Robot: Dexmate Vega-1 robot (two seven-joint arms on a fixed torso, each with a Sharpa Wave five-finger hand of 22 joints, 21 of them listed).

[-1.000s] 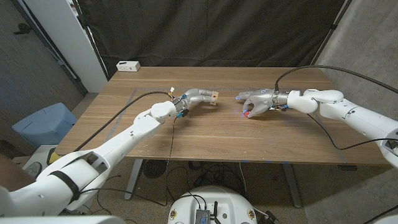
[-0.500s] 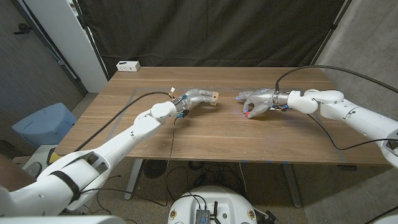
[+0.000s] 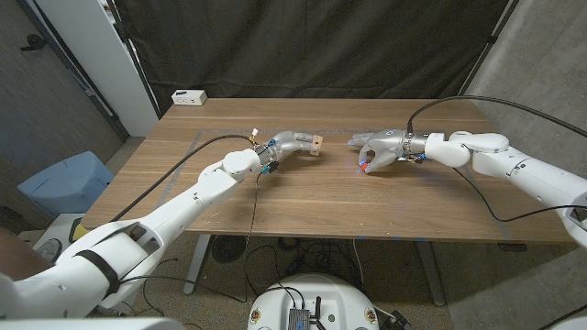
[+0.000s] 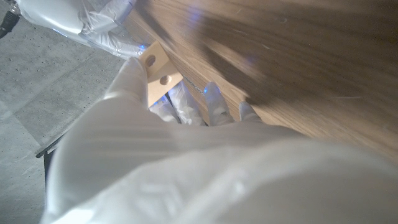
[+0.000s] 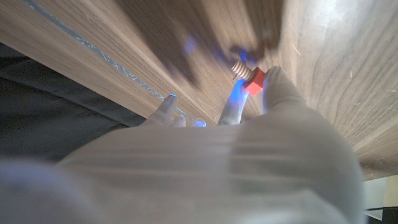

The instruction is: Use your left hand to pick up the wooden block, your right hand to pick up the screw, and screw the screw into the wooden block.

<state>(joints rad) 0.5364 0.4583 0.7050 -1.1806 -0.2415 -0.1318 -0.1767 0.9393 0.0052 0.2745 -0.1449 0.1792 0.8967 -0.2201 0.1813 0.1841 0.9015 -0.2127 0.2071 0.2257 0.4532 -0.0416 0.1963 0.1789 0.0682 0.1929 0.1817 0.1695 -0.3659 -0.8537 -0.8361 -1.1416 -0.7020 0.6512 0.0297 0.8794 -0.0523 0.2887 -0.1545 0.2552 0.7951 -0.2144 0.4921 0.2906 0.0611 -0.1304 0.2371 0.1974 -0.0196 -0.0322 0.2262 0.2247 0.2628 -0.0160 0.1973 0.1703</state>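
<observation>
Screw [image 5: 247, 78] threads clear from right wrist

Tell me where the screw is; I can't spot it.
The screw is pinched in the right hand, on the table's right side in the head view, across from the block.

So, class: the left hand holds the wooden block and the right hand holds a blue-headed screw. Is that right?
Not quite. The screw has a red head, not blue, as the right wrist view shows. The rest stands: the left hand holds the wooden block, and the right hand holds the screw.
</observation>
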